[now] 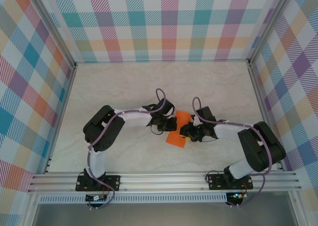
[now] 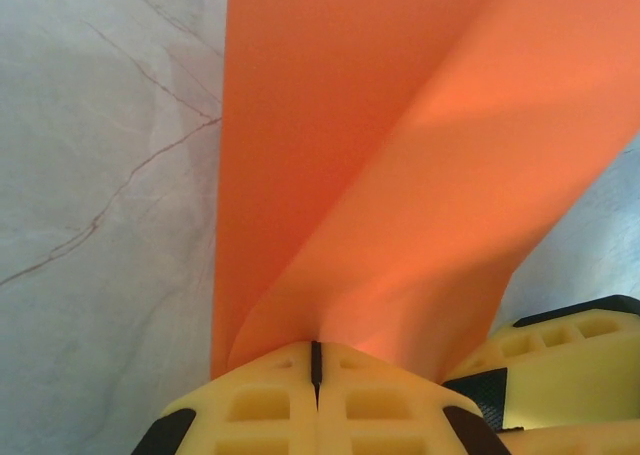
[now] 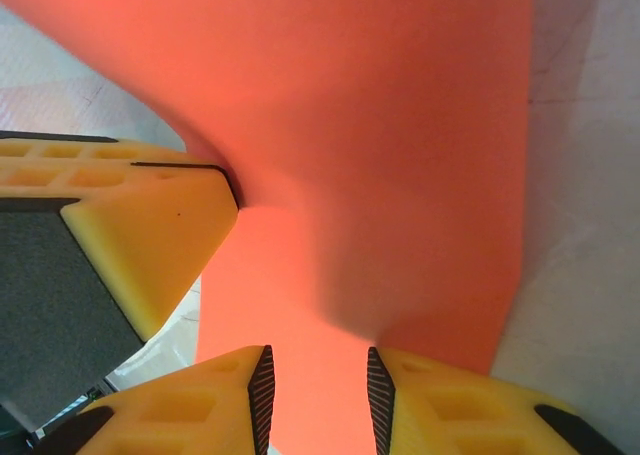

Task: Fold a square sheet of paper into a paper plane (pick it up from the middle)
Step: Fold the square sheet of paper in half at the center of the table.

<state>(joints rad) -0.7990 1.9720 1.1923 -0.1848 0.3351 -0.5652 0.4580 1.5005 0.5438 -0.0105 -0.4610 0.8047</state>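
Observation:
The square sheet of paper [image 1: 177,136] is bright orange and sits bent between the two grippers at the middle of the table. My left gripper [image 2: 317,350] is shut on an edge of the paper [image 2: 400,175], which fans up and away from the closed yellow fingers in two curved layers. My right gripper [image 3: 318,375] stands open, its two ribbed pads apart, with the paper [image 3: 380,125] lying just beyond and between them; I cannot tell whether the pads touch it. The left gripper's yellow finger [image 3: 140,225] presses the sheet at the left of the right wrist view.
The pale marble-patterned table [image 1: 124,87] is boxed in by plaid walls [image 1: 164,22] at the back and on both sides. An aluminium rail [image 1: 164,179] carrying both arm bases runs along the near edge. The two wrists sit very close together.

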